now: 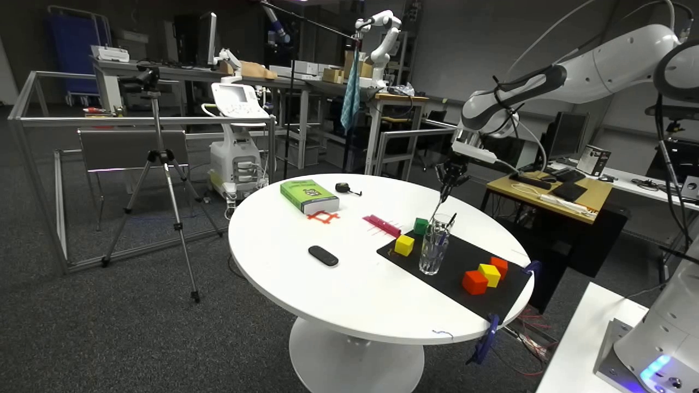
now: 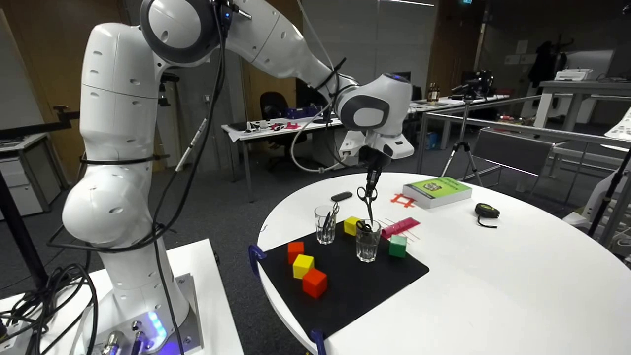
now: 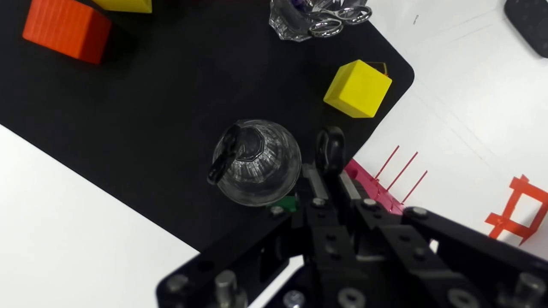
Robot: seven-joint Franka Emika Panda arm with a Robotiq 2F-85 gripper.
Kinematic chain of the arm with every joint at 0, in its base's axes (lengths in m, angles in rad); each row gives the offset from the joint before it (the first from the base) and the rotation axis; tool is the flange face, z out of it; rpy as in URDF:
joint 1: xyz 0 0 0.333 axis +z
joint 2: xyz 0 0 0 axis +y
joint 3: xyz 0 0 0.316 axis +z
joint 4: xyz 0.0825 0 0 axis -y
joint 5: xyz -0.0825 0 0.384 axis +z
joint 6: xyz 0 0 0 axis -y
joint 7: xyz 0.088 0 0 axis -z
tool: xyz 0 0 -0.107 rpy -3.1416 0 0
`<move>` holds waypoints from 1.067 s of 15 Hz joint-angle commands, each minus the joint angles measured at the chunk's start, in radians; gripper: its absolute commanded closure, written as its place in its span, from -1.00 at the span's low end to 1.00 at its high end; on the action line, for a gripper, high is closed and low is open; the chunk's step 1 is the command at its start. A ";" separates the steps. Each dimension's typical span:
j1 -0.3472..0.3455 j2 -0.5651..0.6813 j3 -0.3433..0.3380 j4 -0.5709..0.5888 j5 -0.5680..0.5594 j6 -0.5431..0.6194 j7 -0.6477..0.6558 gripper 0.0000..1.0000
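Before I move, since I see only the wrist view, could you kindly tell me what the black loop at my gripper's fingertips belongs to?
Observer: In an exterior view, the gripper holds black-handled scissors, their grey blades pointing down.
Operator: Thank you; how does their lower end sit against the clear glass tumbler nearest the gripper?
Observer: In an exterior view it lines up with the tumbler's rim; I can't tell whether it is inside.
Operator: And does anything lie on the round white table outside my picture?
Observer: Yes, a thick green-covered book lies there, as both exterior views show.
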 commanded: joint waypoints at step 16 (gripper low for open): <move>0.007 -0.177 0.001 -0.026 0.005 -0.099 0.064 0.95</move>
